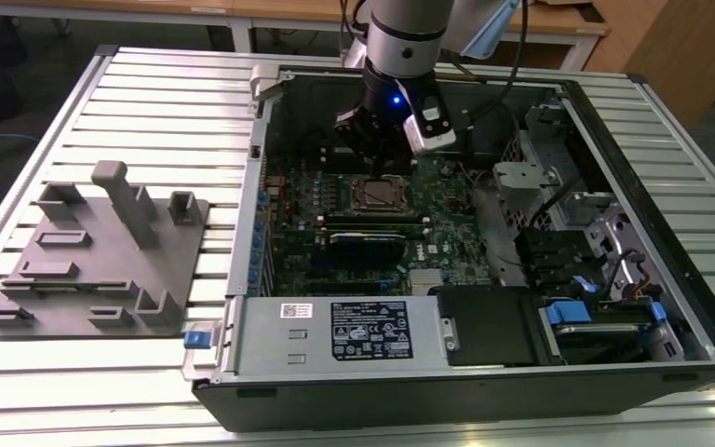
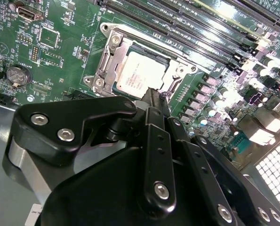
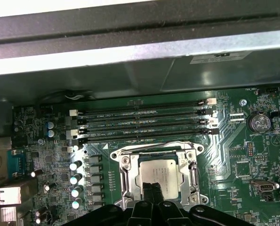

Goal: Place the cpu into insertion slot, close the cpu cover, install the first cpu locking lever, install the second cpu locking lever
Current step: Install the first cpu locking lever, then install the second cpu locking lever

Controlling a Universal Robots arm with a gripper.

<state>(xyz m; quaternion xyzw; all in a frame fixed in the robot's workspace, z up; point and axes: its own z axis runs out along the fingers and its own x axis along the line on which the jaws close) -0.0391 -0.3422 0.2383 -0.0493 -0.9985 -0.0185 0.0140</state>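
Open computer case (image 1: 482, 372) lying on a slatted metal counter (image 1: 159, 102), green board (image 1: 332, 247) exposed inside. Arm reaching down into the case, hand (image 1: 383, 168) poised just above the insertion slot (image 1: 379, 196) in the exterior view. Silver-grey cpu (image 3: 159, 175) seated flat in the insertion slot (image 3: 156, 176), square with the rim, in both wrist views; the cpu (image 2: 139, 77) bright and uncovered in the second wrist view, with the insertion slot (image 2: 170, 70) around it. Cpu cover (image 2: 114, 54) down around the chip as a metal frame, its window showing the silver top. Hand (image 2: 153, 96) pressed together, black fingertips (image 3: 154, 190) meeting at a narrow point right at the edge of the chip nearest the hand, pinching nothing; contact with the chip impossible to tell. Long black memory slots (image 3: 144, 123) just beyond the socket on the far side from the hand, a round coin battery (image 3: 258, 123) off to one side of the board. On the counter to the exterior view's left, well apart from the case, a grey moulded fixture (image 1: 90, 256) with upright posts.
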